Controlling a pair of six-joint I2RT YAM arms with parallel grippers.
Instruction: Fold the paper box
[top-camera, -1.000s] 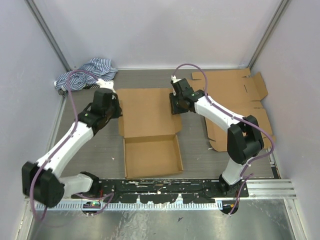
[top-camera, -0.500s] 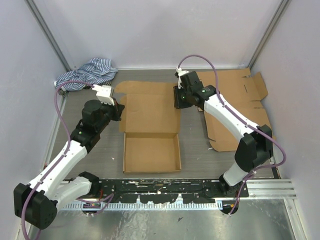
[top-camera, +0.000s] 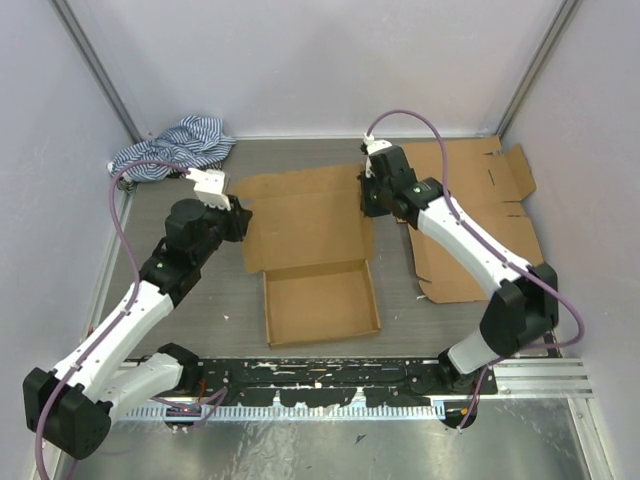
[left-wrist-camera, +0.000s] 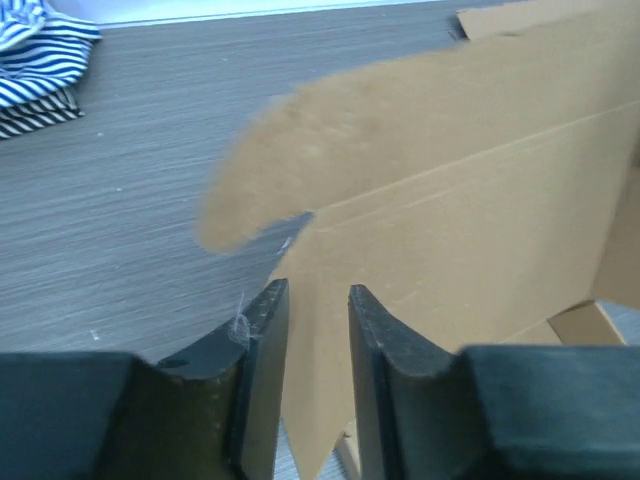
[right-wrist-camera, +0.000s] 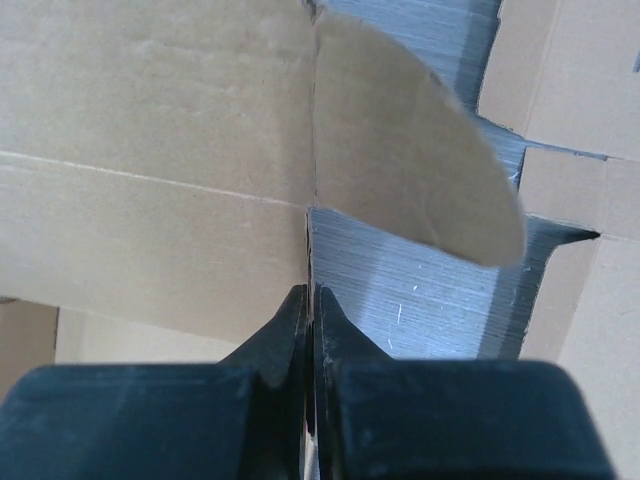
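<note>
Box (top-camera: 320, 300) has skewed right at mid-table and your left gripper (left-wrist-camera: 318, 330) just released, fingers apart astride the lid (top-camera: 305, 225) at its left edge, while the right gripper (right-wrist-camera: 308, 310) pinches its right edge, so the fold hangs one-sided.

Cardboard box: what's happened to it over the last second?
The box slid right and turned slightly. The right gripper moved farther back and clamped its right edge; the left gripper opened, releasing the left edge. Striped cloth and flat cardboard sheet unchanged.
</note>
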